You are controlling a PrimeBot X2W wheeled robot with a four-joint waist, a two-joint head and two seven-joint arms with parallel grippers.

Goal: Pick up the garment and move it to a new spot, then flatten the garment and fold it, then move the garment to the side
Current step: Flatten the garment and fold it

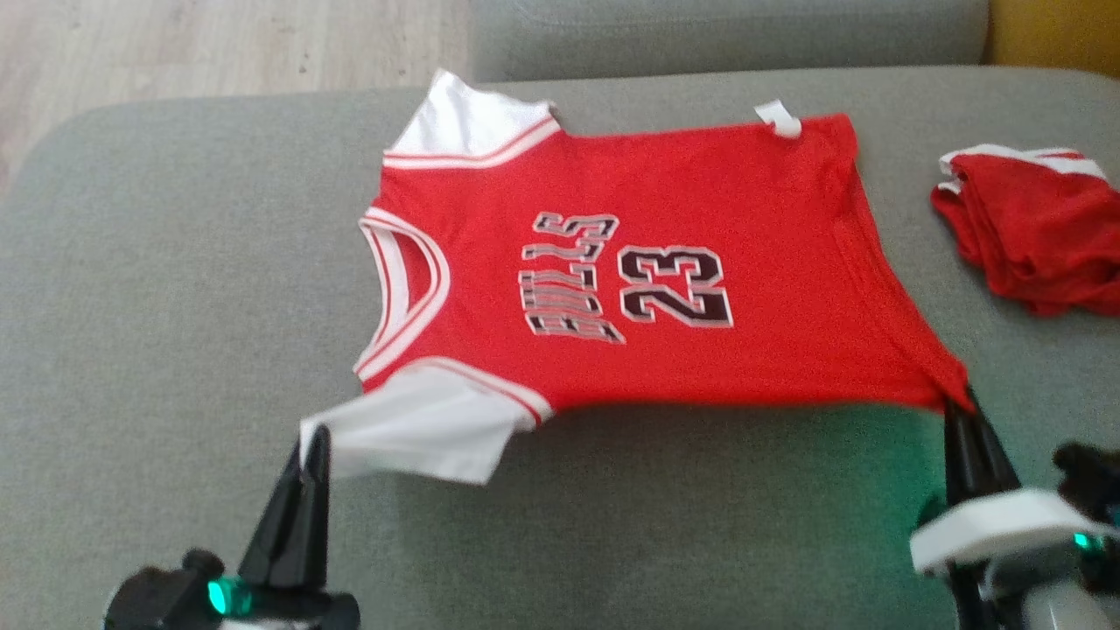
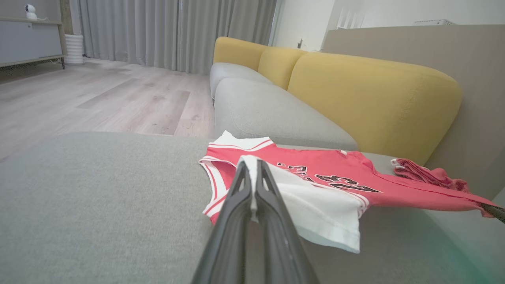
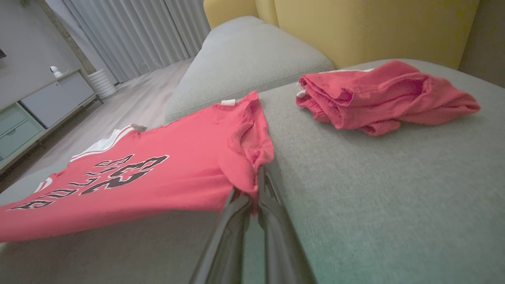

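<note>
A red jersey with white sleeves, the word BULLS and the number 23 on its chest, is spread face up over a grey sofa cushion. Its near edge is raised off the cushion and drawn taut between two grippers. Its far edge rests on the cushion beyond the fingertips.

The left gripper has its two dark fingers pressed together on the corner of the near white sleeve, and the rest of that sleeve hangs just to the right of them. The right gripper has its fingers pinched shut on the near hem corner, with red cloth bunched at their tips and spreading away to their left.

The white-trimmed collar lies beyond the left fingers and a little to their right. The far white sleeve is further out along the same line. A small white label sticks out at the far hem corner, beyond the right fingers and to their left.

A second red garment, crumpled in a heap, sits on the cushion beyond the right fingers and to their right, apart from the jersey. Another grey seat and a yellow backrest stand further off. A pale wooden floor stretches away beyond the left fingers towards grey curtains.
</note>
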